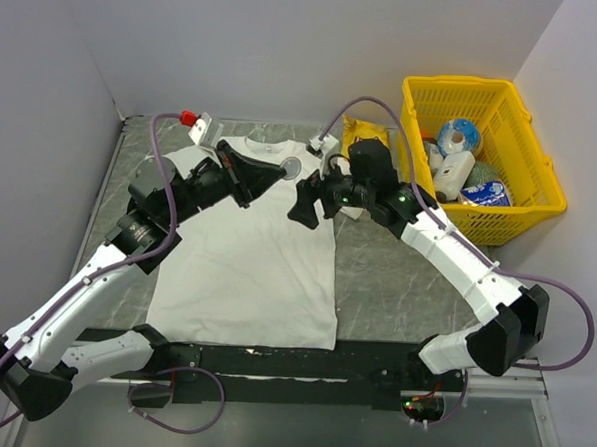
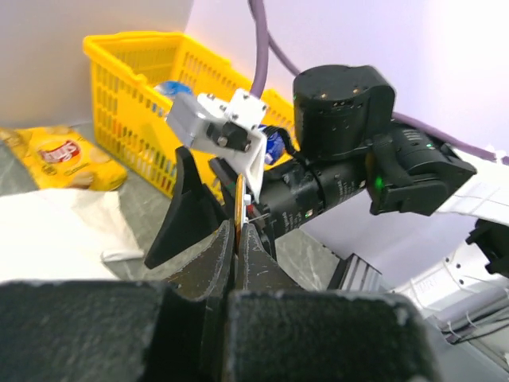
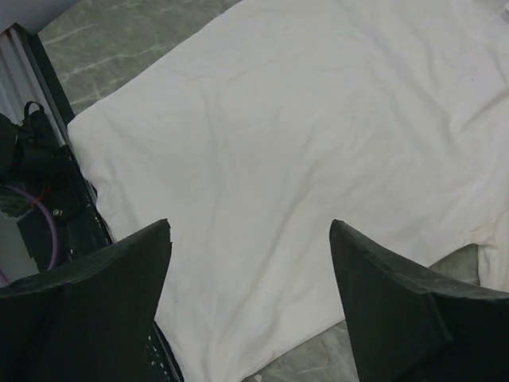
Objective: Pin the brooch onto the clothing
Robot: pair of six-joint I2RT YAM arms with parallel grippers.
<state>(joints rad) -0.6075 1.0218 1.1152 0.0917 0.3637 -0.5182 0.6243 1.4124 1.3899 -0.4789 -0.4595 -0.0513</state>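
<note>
The white T-shirt [image 1: 251, 261] lies flat on the table, neck at the far side. My left gripper [image 1: 279, 171] hovers over the neck area. It is shut on the brooch [image 2: 238, 195], a thin golden sliver seen edge-on between the fingertips in the left wrist view; from above it shows as a small round disc [image 1: 292, 167]. My right gripper [image 1: 305, 199] is open and empty, just right of the brooch, over the shirt's right shoulder. In the right wrist view the open gripper [image 3: 250, 239] frames bare white shirt [image 3: 286, 135].
A yellow basket [image 1: 456, 85] with several items stands at the far right; it also shows in the left wrist view [image 2: 135, 72]. A yellow crisp bag [image 1: 368, 130] lies beside it, behind the right wrist. Grey walls close the left and back.
</note>
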